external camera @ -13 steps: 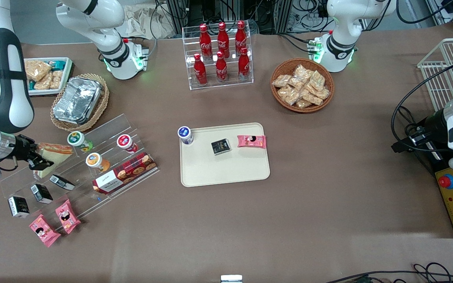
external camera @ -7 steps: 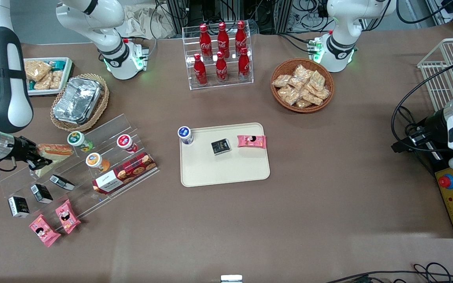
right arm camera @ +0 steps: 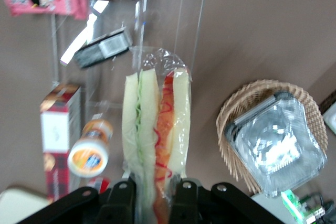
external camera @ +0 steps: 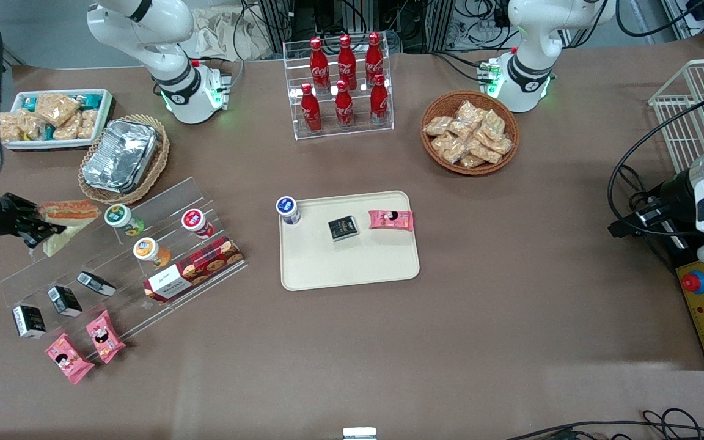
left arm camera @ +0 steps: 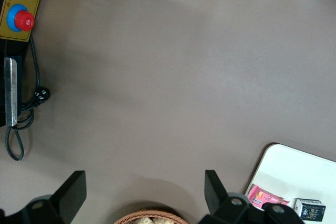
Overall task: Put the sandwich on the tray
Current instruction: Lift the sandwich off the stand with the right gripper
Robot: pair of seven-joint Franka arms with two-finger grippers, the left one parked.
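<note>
Above the clear display rack (external camera: 113,256), at nine o'clock of the tray (external camera: 349,241), the gripper (external camera: 37,225) pinches the sandwich (external camera: 68,214) by one end, lifted clear for carrying.

The sandwich (right arm camera: 156,129) sits in glossy, crinkled clear plastic wrap, pinched by the matt black gripper (right arm camera: 155,190). The tray (external camera: 352,263) is smooth, matt cream plastic. A shiny crumpled foil container (external camera: 120,155) rests in a rough woven wicker basket (external camera: 159,160). The tablecloth (external camera: 511,318) looks matt brown.
</note>
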